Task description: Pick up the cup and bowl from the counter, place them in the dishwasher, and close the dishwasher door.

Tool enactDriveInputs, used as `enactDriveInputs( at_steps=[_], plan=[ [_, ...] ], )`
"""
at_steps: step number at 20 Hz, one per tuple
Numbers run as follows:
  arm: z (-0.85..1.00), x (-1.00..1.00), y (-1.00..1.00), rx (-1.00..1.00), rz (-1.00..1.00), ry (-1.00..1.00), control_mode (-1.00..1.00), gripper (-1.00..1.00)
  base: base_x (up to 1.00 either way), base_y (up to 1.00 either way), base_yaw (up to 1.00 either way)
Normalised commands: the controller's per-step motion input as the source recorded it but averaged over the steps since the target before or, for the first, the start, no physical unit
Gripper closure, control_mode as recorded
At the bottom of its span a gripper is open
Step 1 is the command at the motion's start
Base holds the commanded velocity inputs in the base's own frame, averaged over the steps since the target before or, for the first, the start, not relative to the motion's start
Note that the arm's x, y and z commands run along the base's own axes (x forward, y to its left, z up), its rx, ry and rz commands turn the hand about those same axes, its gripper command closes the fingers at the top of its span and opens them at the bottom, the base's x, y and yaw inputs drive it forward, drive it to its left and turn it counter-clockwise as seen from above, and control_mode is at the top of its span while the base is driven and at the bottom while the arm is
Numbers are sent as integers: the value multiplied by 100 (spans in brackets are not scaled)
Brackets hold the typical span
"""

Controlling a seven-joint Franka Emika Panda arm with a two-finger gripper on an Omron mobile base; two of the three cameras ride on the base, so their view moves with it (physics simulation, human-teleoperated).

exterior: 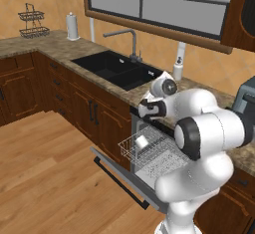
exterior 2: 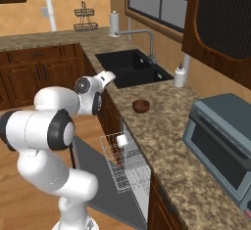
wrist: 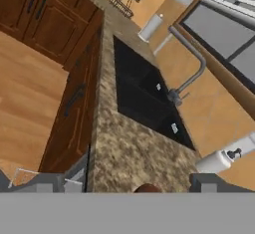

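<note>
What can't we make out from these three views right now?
- Bowl: hand view, cut off at the bottom edge, only its rim shows.
- Bowl in the left base view: the arm covers that stretch of counter.
- Cup in the rack: lying or upright, too small to tell.
- Dishwasher door: right base view, partly behind the arm; handle only partly seen there.
- Gripper: just the finger bases, wide apart.

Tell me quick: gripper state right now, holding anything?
Gripper: open, fingers spread wide and empty, hanging over the counter just short of the bowl.
</note>
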Motion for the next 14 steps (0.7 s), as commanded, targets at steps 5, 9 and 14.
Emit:
enactDriveInputs(
  at_steps=[5, 9, 14],
  plan=[
    [66, -2, 0, -6, -12, 42, -100, -100, 0, 0, 0],
    [4, 0, -1, 0, -13, 49, -100, -100, 0, 0, 0],
    [-40, -4, -18, 0, -13, 33, -100, -100, 0, 0, 0]
  ],
)
